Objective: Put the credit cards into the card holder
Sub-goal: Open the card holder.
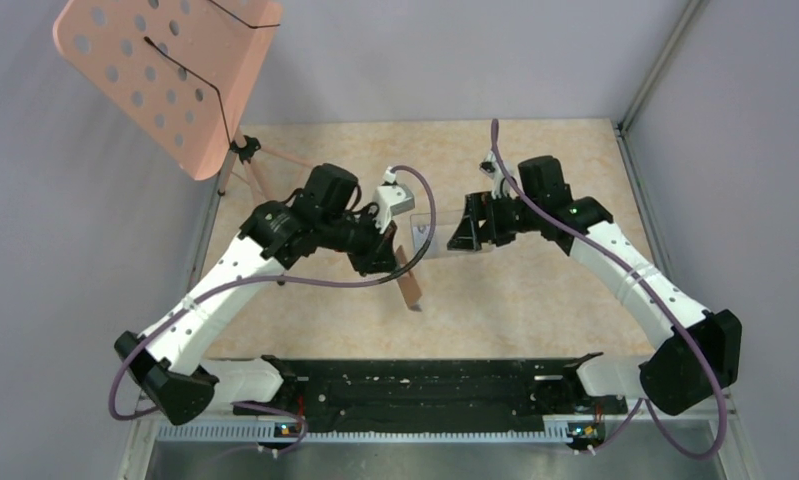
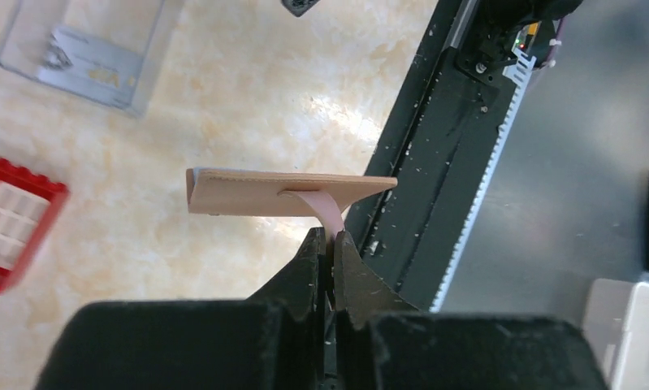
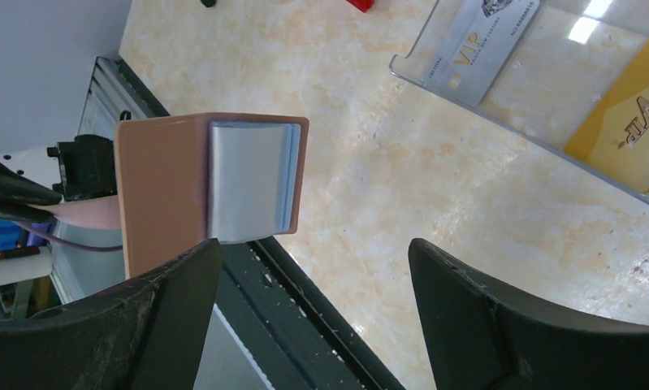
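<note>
As L tool (image 2: 330, 237) clamps tan card holder (image 2: 280, 192) strap (image 2: 325, 213), bluish lining (image 3: 248, 179) (pocket?) shows; R tool (image 3: 313, 248) apart.

Both arms (image 1: 200, 305) have glossy white plastic link shells (image 1: 630, 275) and chunky matte black joint housings (image 1: 180, 388), a thin purple cable (image 1: 434, 213) looping along each, plus a small green light (image 1: 573, 210) on the right one.

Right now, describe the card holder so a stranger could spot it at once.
Start at the marbled beige table and look near its middle. There the left gripper pinches the card holder by its strap. It is flat, tan and leather-like with a blue lining, unlike the clear box and the red tray.
</note>
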